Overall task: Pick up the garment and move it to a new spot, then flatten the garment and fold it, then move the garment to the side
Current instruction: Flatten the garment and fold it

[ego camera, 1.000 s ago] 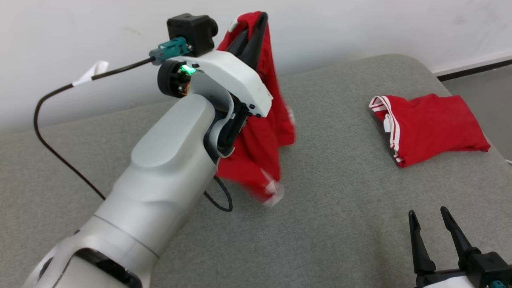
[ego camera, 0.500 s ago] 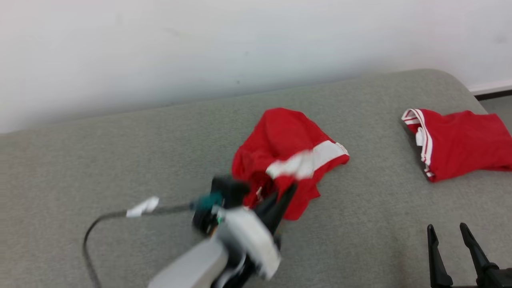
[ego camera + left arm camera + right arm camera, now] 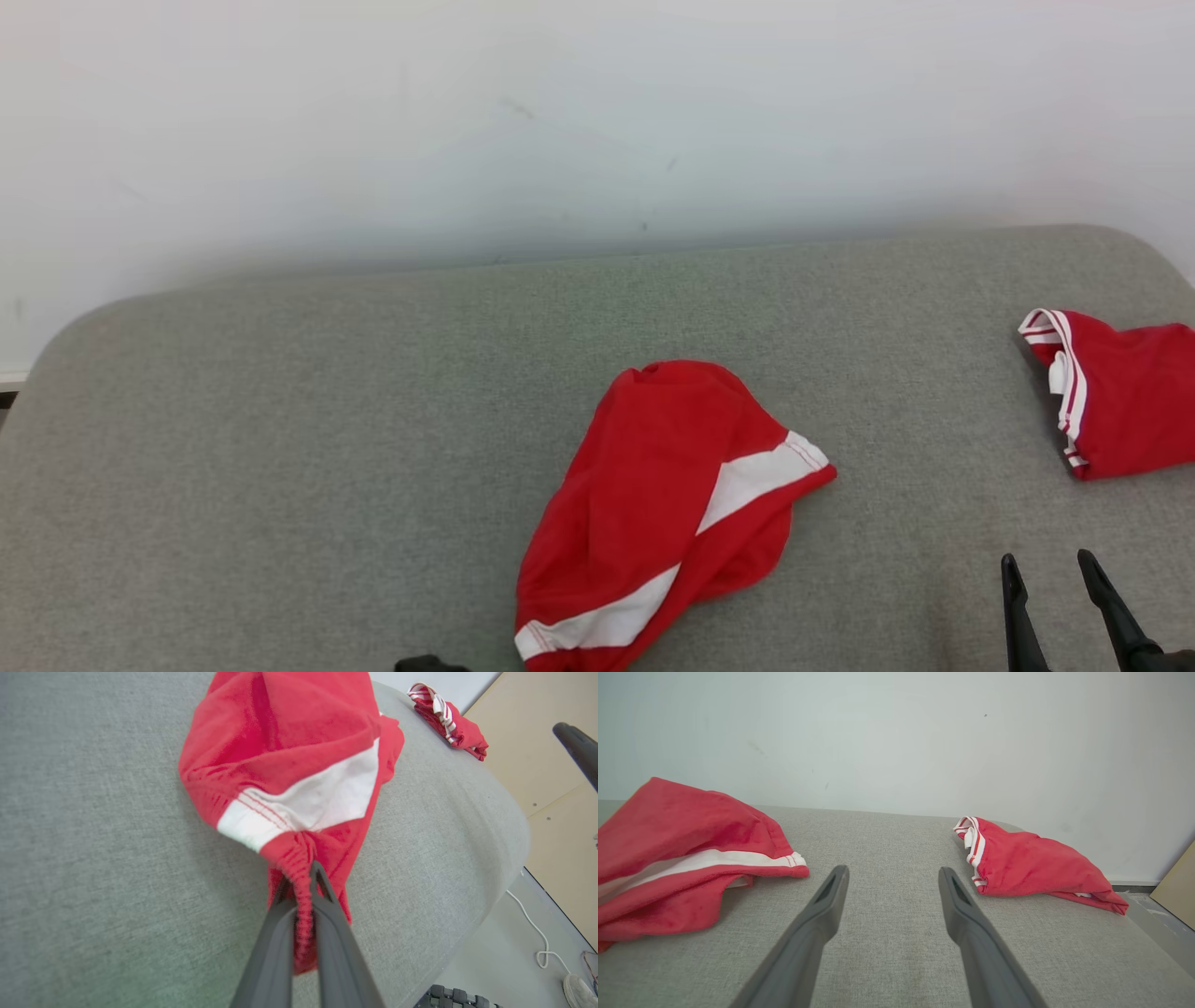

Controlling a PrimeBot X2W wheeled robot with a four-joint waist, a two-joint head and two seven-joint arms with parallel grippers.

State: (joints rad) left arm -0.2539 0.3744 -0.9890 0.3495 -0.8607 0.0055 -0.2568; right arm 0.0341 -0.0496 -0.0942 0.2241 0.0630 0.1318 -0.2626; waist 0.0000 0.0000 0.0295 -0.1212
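The garment (image 3: 667,485), red shorts with a white side stripe, lies crumpled on the grey cushion (image 3: 327,448) near its front middle. In the left wrist view my left gripper (image 3: 301,873) is shut on a bunched red hem of the garment (image 3: 289,742), which spreads away from the fingers over the cushion. My right gripper (image 3: 1046,565) stands open at the lower right, to the right of the garment and apart from it. In the right wrist view the right gripper (image 3: 893,872) has bare cushion between its fingers, with the garment (image 3: 682,858) to its left.
A second red garment with white trim (image 3: 1120,401) lies folded at the cushion's right end (image 3: 1031,863). A white wall (image 3: 560,121) runs behind the cushion. Past the cushion's rounded edge (image 3: 504,826) are the floor, a white cable (image 3: 537,938) and a tan board (image 3: 537,732).
My left arm has swung down from holding the garment high and has dropped below the head view's bottom edge. The garment now lies on the cushion. The head camera has shifted too.
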